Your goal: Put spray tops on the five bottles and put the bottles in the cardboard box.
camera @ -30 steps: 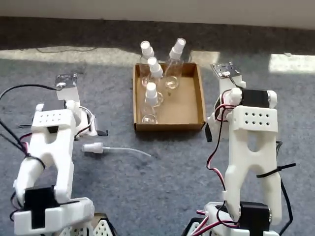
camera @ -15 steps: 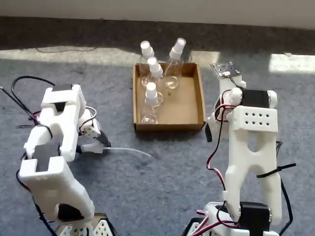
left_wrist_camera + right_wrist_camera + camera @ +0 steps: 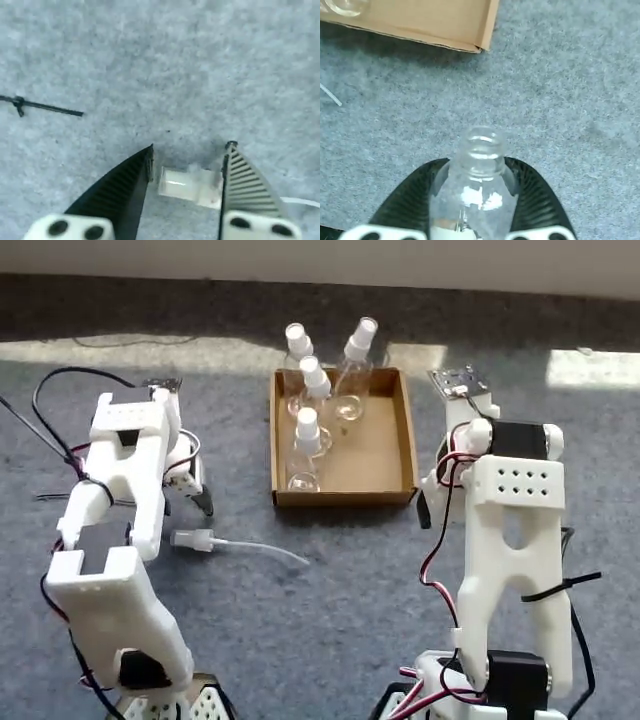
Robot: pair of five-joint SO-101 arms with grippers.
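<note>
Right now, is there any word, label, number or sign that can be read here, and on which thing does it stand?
None. No readable word, number or sign shows on the cardboard box, the capped bottles, the uncapped bottle, the loose spray top or the white arms.

Left tool (image 3: 190, 147) spread wide, aimed down; right tool (image 3: 476, 162) clamped tight.

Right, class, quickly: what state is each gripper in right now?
Left gripper: open, straddling the spray top lying on the carpet.
Right gripper: closed on an uncapped bottle.
</note>
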